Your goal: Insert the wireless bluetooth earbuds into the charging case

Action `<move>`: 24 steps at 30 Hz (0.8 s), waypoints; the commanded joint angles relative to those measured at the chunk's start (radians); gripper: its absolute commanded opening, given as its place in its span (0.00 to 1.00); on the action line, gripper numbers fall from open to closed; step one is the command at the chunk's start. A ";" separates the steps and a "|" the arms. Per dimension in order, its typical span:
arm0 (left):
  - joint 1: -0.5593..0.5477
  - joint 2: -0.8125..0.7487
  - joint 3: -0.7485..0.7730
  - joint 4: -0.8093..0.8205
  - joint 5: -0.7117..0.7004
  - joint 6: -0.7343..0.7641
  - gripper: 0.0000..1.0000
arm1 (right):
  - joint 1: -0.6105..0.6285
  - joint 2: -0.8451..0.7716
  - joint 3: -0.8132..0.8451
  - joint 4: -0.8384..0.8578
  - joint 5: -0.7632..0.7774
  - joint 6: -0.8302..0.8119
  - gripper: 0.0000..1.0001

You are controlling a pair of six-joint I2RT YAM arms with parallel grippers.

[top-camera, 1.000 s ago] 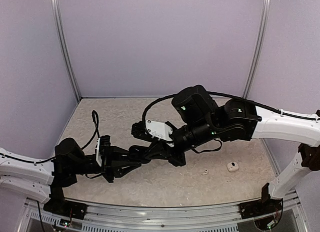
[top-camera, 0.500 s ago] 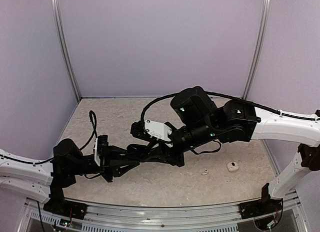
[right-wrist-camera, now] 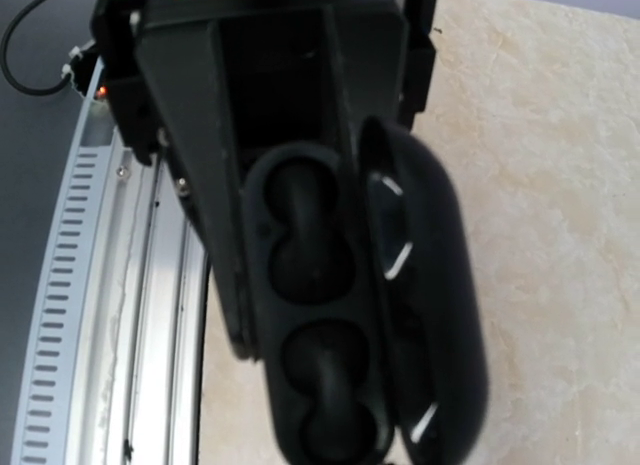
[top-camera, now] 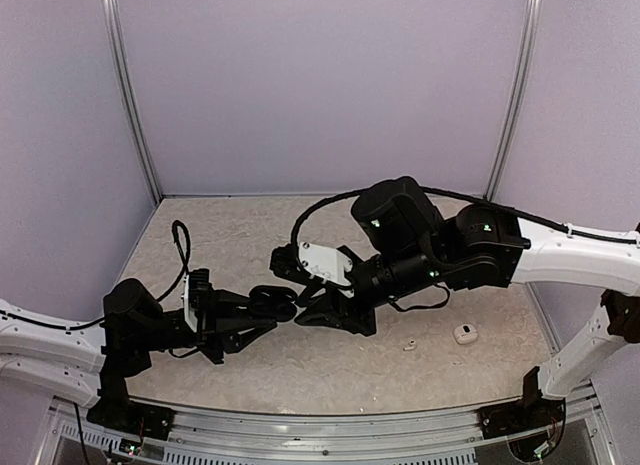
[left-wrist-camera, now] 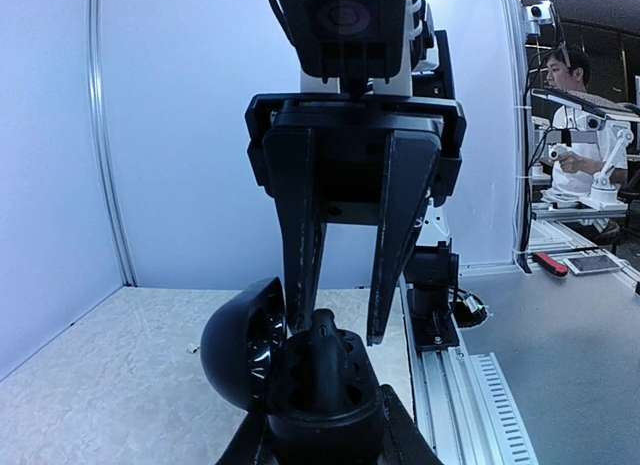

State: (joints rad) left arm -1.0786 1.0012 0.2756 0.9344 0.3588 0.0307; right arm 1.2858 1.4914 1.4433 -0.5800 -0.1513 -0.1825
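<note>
Left arm (top-camera: 60, 335): lies low, reaching in toward mid-table. The left gripper (top-camera: 250, 320) is clamped on the black charging case (top-camera: 272, 303), which it holds off the surface with the lid swung open.

Right arm (top-camera: 570, 255): comes in from the right side of the case, elbow raised and wrist angled down toward it. The right gripper (left-wrist-camera: 338, 325) has its 2 fingers spread, tips just off the case rim; I cannot tell whether they touch.

Right wrist view: 2 black earbuds (right-wrist-camera: 300, 215) appear seated in the case wells (dark on dark, so the outlines are faint).

Change over 1.0 s: the right gripper was overlapping the left gripper and case. It has pulled back, and the case is exposed between the 2 tools. The left gripper has barely moved.

Surface: pale speckled table (top-camera: 250, 235). 1 white earbud (top-camera: 409, 345) lies loose well to the right of the black case, and a white case (top-camera: 465, 333) sits just beyond it.

Room: lilac wall panels (top-camera: 320, 85) on 3 sides and a slotted metal rail (top-camera: 330, 430) along the near edge.
</note>
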 commanded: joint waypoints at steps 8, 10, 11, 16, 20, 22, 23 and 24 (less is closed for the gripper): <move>0.004 0.002 -0.003 0.041 0.024 0.004 0.00 | 0.007 -0.038 0.010 0.083 -0.015 -0.031 0.25; 0.004 0.003 0.000 0.040 0.023 0.003 0.00 | 0.006 -0.036 0.011 0.088 -0.024 -0.034 0.24; 0.002 0.004 0.000 0.038 0.025 0.004 0.00 | 0.006 -0.032 0.012 0.091 -0.026 -0.036 0.23; 0.003 0.007 0.003 0.036 0.026 0.005 0.00 | 0.007 -0.020 0.018 0.107 -0.029 -0.037 0.15; 0.002 0.007 0.007 0.034 0.025 0.008 0.00 | 0.007 -0.003 0.023 0.103 -0.033 -0.041 0.11; 0.003 0.005 0.007 0.032 0.024 0.008 0.00 | 0.007 0.002 0.025 0.099 -0.043 -0.042 0.10; 0.004 0.004 0.007 0.032 0.023 0.008 0.00 | 0.007 0.005 0.025 0.098 -0.048 -0.042 0.10; 0.005 0.004 0.005 0.032 0.022 0.008 0.00 | 0.007 0.008 0.025 0.095 -0.053 -0.041 0.09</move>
State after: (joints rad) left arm -1.0786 1.0058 0.2756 0.9405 0.3702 0.0311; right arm 1.2877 1.4811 1.4437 -0.4995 -0.1791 -0.2195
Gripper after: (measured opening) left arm 0.253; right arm 0.100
